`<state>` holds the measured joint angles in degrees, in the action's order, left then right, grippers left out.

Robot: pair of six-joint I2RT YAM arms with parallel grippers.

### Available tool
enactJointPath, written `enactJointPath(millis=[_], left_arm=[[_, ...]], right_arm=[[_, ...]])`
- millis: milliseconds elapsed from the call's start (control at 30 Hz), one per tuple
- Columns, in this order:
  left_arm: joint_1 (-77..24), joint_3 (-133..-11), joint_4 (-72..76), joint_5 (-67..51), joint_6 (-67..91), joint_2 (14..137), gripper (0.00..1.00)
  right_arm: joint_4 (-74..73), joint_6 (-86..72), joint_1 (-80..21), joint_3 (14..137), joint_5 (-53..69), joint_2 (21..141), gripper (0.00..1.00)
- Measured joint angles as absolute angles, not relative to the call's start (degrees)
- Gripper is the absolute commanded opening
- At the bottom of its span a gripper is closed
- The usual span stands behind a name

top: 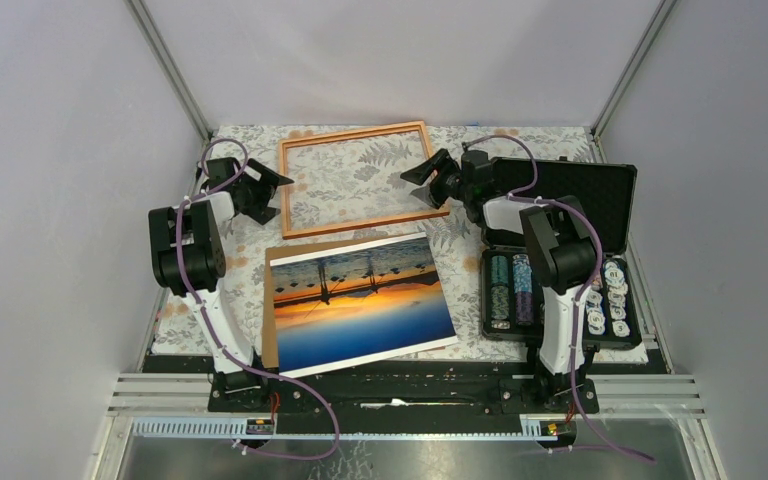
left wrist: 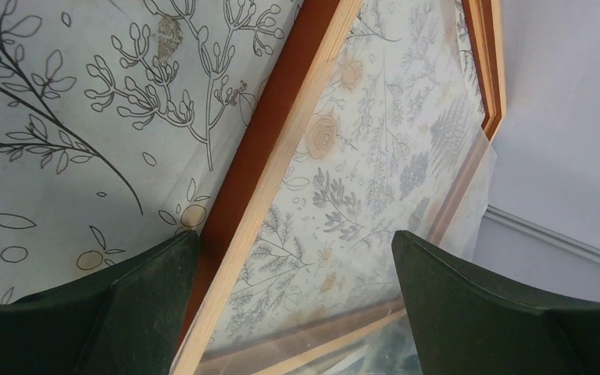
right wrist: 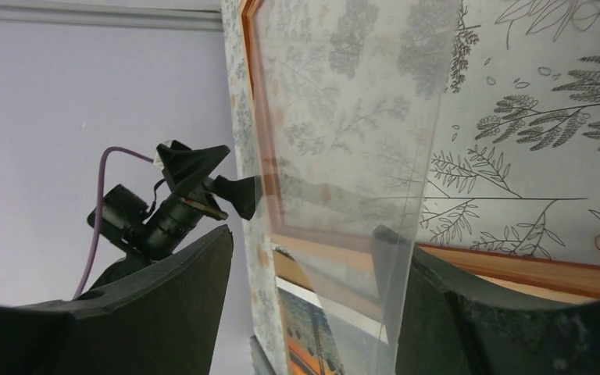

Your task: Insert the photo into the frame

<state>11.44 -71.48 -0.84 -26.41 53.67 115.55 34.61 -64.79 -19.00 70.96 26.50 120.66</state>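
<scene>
The frame (top: 352,132) lies by the worktop's (top: 550,140) far edge, and the photo (top: 360,305) lies face up by the near edge. The left gripper (top: 278,197) is at the frame's left rail and the right gripper (top: 422,187) at its near right corner, both with fingers apart.

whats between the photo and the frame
In the top view: a thin sliver of the brown backing board showing past the photo on its far side, then a narrow strip of bare floral tablecloth up to the frame.
</scene>
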Motion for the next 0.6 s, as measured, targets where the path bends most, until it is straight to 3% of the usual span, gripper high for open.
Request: enactJointPath(millis=[233, 467, 600], left_arm=[[11.62, -71.29, -0.75, -26.83, 54.0, 115.52, 0.99], [11.86, -71.09, -0.75, -27.2, 54.06, 115.44, 0.99], [11.9, -71.09, -0.75, -27.24, 54.08, 115.44, 0.99]], right_arm=[[31.11, -61.6, -19.14, 70.94, 22.06, 117.69, 0.68], [30.22, -60.64, -19.14, 69.97, 19.51, 117.69, 0.5], [30.37, -59.83, -19.14, 68.73, 18.61, 117.69, 0.33]])
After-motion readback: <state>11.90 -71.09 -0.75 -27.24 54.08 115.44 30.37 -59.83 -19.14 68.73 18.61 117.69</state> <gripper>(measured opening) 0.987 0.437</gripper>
